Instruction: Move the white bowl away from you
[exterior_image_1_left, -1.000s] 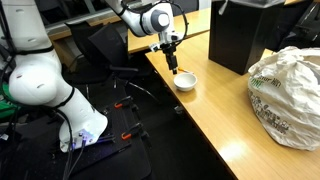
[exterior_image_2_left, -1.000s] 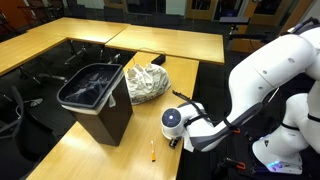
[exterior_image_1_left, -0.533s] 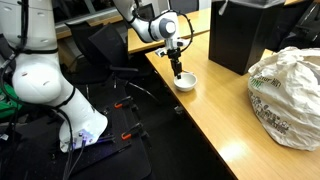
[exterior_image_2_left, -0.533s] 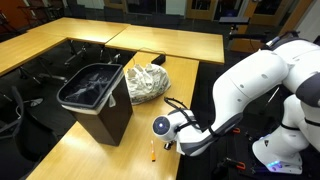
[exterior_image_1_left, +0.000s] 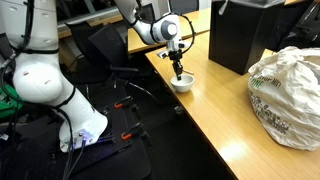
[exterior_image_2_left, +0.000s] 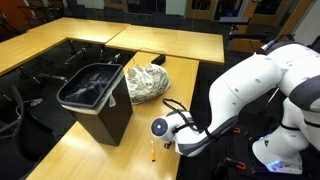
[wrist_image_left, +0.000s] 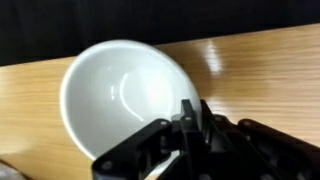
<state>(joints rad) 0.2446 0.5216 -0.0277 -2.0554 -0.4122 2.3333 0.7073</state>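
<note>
1. The bowl (exterior_image_1_left: 183, 83) sits upright on the desk (exterior_image_1_left: 225, 125), near the edge that faces the robot's base. It looks empty in the wrist view (wrist_image_left: 115, 95).

2. The hand (exterior_image_1_left: 180, 73) is right over the bowl, fingers pointing down to the rim at a slant. In the wrist view the hand (wrist_image_left: 192, 112) meets the bowl at about 4 o'clock on its rim, and the rest of the bowl spreads from there toward 10 o'clock.

3. Hand state: the fingers (wrist_image_left: 186, 122) stand very close together at the rim. Whether they pinch the wall or only touch it, I cannot tell.

4. The bowl is round, so no long axis sets the grasp, and any point on the rim would serve. There is only one arm.

5. Pose: the arm (exterior_image_1_left: 150, 25) reaches in from 10 o'clock in that exterior view, with the wrist bent so the hand hangs somewhat tilted. In an exterior view the arm (exterior_image_2_left: 250, 95) covers the bowl, so contact cannot be checked there.

6. Judged direction: the base stands off the desk's near edge, so "away" should mean across the desk. In that exterior view this runs from the bowl toward 2 to 3 o'clock.

7. On that side the desk looks bare but for an orange pen-like thing just past the bowl. The bin (exterior_image_1_left: 245, 35) lies at 2 o'clock and the bag (exterior_image_1_left: 285, 85) at 3 o'clock, both well apart from the bowl, so a short slide or carry seems to have room.

8. Risk, as a guess: a one-point rim hold may let the bowl tip or pivot if it is dragged.
</note>
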